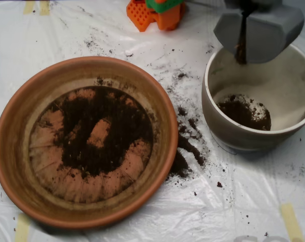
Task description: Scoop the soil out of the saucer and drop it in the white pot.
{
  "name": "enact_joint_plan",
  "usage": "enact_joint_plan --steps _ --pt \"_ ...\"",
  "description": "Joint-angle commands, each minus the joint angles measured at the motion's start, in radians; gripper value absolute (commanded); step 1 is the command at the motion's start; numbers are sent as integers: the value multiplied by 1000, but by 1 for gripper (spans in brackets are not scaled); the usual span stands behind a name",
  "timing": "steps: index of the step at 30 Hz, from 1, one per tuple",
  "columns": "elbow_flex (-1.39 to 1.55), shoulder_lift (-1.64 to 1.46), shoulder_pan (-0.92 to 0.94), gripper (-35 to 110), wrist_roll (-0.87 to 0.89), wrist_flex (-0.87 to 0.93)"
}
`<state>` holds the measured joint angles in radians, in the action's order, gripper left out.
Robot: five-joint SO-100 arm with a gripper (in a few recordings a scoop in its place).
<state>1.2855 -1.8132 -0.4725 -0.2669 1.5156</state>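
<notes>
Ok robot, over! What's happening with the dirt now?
Scoop over pot, slightly parted, soil in the gap. Small heap in pot; most soil in saucer. Spilled soil between them; nothing blocking.

The saucer [13, 151] on the left looks like matt, unglazed terracotta with a ridged base. The soil [107, 131] is crumbly and dull. The white pot [218, 118] seems dusty, matt. The scoop [258, 30] is smooth grey plastic.

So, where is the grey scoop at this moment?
In the overhead view the grey scoop is at the top right, above the far rim of the white pot, right of the orange arm base.
</notes>
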Motion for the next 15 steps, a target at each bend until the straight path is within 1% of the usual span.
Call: enact_joint_plan --steps 1,6,15 --pt "-55 -31 -11 13 12 20" --pt "-51 -28 2 16 31 18" --pt "-20 -14 -15 15 -21 18"
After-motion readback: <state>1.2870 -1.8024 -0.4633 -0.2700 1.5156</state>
